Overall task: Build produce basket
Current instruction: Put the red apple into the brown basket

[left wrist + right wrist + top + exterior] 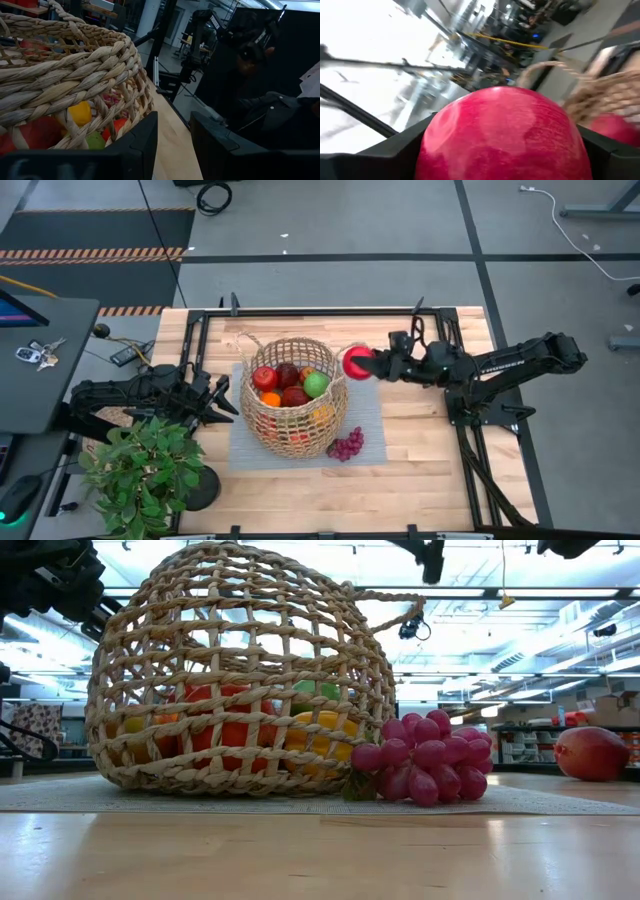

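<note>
Wicker basket [293,397] on grey mat [365,420], produce half hidden behind weave, grapes [346,445] beside it, right gripper [372,364] clamped on red apple [357,362] by basket's rim, left gripper [222,402] beside basket, fingers slightly apart, nothing between them.

Robotics lab — hazard-striped floor [95,253], shelving [525,745], ceiling strip lights [440,675]
</note>
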Robot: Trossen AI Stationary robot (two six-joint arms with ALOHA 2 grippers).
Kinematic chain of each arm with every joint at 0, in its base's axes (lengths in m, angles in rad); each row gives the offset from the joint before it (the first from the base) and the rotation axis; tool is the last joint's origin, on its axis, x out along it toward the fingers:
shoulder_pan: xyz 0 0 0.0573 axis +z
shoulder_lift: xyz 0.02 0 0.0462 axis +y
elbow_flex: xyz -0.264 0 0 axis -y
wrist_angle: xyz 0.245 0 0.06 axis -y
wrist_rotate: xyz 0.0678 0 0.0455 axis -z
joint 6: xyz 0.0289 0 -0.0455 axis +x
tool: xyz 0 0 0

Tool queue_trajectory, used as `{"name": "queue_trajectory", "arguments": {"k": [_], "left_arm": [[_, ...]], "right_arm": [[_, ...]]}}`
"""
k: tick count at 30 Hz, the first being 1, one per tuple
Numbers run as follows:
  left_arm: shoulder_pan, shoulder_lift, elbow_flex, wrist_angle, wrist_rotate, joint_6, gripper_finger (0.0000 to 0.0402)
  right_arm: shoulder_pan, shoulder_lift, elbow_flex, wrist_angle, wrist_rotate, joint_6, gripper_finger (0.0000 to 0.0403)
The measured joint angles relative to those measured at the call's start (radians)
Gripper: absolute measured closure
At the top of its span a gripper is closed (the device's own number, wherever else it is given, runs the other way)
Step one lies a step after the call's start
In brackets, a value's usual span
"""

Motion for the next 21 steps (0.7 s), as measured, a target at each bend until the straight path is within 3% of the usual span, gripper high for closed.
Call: {"name": "queue_trajectory", "arguments": {"k": [8, 21], "left_arm": [[0.0, 0.0, 0.0, 0.0, 0.0, 0.0, 0.028], [0.0, 0.0, 0.0, 0.0, 0.0, 0.0, 0.028]], "right_arm": [[0.0, 0.0, 0.0, 0.117, 0.007, 0.153, 0.0058], [-0.014, 0.0, 0.0, 0.175, 0.154, 0.431, 0.0058]]}}
